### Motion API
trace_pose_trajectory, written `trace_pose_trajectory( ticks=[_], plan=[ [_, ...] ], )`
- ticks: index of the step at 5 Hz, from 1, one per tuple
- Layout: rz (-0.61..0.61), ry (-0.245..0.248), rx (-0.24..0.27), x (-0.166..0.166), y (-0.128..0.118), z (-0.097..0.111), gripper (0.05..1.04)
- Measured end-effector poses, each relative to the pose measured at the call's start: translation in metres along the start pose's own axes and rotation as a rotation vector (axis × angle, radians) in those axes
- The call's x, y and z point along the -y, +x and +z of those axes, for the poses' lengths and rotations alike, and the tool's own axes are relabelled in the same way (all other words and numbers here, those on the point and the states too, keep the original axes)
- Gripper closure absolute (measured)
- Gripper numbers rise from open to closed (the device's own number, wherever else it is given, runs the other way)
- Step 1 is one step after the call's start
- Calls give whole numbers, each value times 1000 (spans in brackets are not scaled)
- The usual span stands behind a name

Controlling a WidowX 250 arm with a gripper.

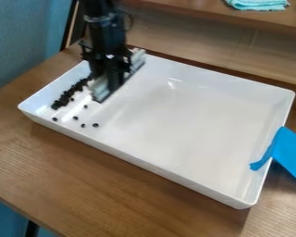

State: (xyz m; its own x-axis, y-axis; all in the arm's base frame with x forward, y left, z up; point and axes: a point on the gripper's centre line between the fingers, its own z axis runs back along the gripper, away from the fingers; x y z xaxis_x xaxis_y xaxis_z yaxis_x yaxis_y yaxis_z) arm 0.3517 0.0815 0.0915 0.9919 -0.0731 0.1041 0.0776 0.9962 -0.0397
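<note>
The gripper (108,74) grips a scraper (99,90), long edge low beside black beads (65,98) at the tray's (138,160) left end. Blue tape (290,150) apparently anchors the right rim.

Surfaces as I view them: tray (175,115), white, smooth, glossy, plastic-looking; table (101,185), brown wood with visible grain, low sheen; folded cloth (256,3), light teal, textured and matt; tape (291,152), blue, matt, paper-like; beans (67,96), dark.
</note>
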Motion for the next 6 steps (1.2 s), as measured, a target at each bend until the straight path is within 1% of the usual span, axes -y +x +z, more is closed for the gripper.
trace_pose_trajectory(
  ticks=[1, 2, 3, 4, 5, 6],
  plan=[
    [-69, -9, -21, 46, -5, -11, 694],
    [-127, -8, -12, 93, 3, -20, 694],
    [-146, 7, -66, 120, 7, -52, 694],
    [-125, 9, -63, 121, 18, -65, 622],
    [-80, -6, -57, 124, 22, -70, 311],
    [-78, -37, -58, 124, 13, -58, 88]
  ],
)
